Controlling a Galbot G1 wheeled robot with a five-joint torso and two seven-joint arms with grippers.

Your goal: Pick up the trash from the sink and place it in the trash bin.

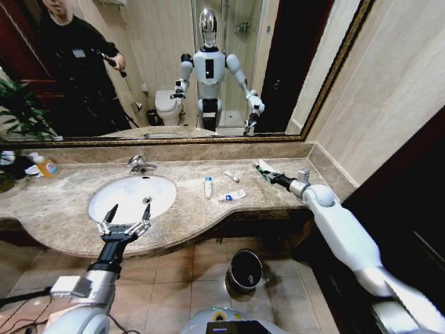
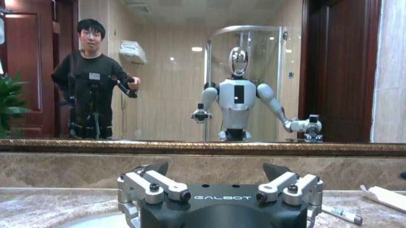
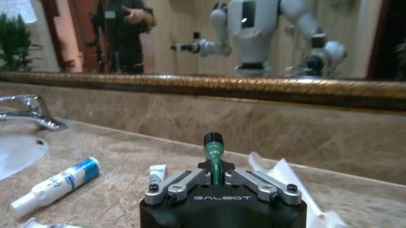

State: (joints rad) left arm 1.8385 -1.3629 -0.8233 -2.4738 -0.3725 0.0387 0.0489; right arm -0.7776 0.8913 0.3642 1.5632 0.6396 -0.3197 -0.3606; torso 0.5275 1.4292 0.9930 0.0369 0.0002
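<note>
My right gripper (image 1: 267,175) (image 3: 214,175) hovers just above the back right of the counter, shut on a tiny green tube (image 3: 213,151) with a black cap. A flat white packet (image 3: 286,181) (image 1: 264,165) lies beside it. On the marble right of the sink (image 1: 132,197) lie a white tube with blue marks (image 1: 208,186) (image 3: 58,182), a small tube (image 1: 231,176) (image 3: 157,171) and another white-and-blue piece (image 1: 233,196). Over the basin's front rim my left gripper (image 1: 126,221) (image 2: 222,186) stands open and empty. The black trash bin (image 1: 245,270) sits on the floor below the counter.
A chrome faucet (image 1: 140,165) rises behind the basin. An orange-liquid bottle (image 1: 46,165) and a plant (image 1: 17,111) stand at the far left. A mirror backs the counter, and a tiled wall closes the right side. In the mirror a person stands behind me.
</note>
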